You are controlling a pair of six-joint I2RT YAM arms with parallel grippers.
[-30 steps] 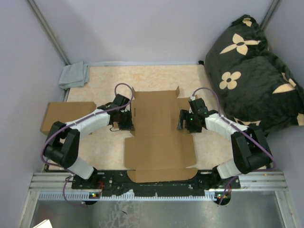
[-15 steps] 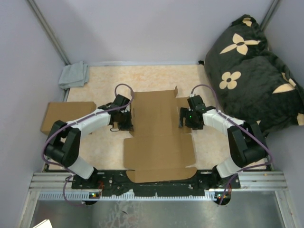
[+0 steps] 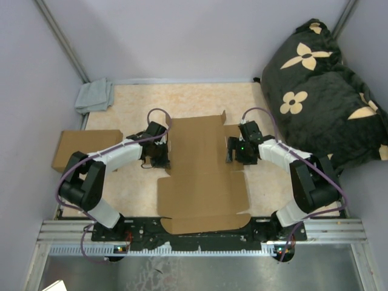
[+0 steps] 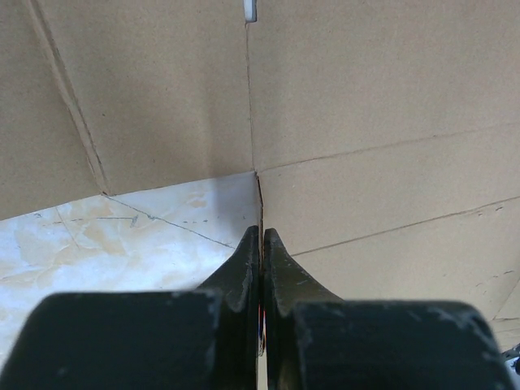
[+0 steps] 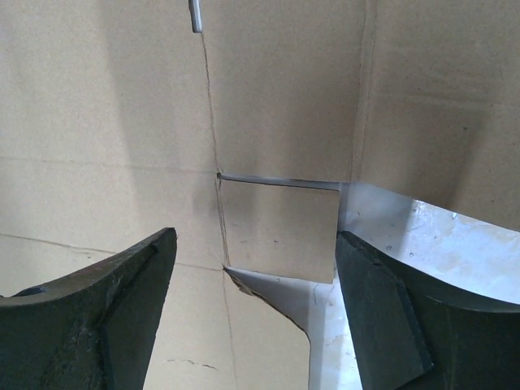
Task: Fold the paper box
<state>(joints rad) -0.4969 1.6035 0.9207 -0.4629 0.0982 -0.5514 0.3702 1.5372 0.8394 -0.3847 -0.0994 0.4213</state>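
Note:
The paper box point(image 3: 203, 176) lies opened out on the table between the arms, with its near panel toward the bases. My left gripper point(image 3: 165, 154) is at the box's left edge. In the left wrist view the left gripper point(image 4: 262, 236) is shut on the thin edge of a raised side flap of the box point(image 4: 366, 122). My right gripper point(image 3: 231, 151) is at the box's right edge. In the right wrist view the right gripper point(image 5: 253, 237) is open, with a small square tab point(image 5: 280, 231) of the box point(image 5: 122, 122) lying between its fingers, untouched.
A second flat brown cardboard box point(image 3: 85, 145) lies at the left edge of the table. A grey cloth point(image 3: 95, 96) is in the far left corner. A black flowered cushion point(image 3: 321, 91) fills the far right.
My right gripper has moved a little left and away, closer to the box's right flap. My left gripper has stayed at the left flap.

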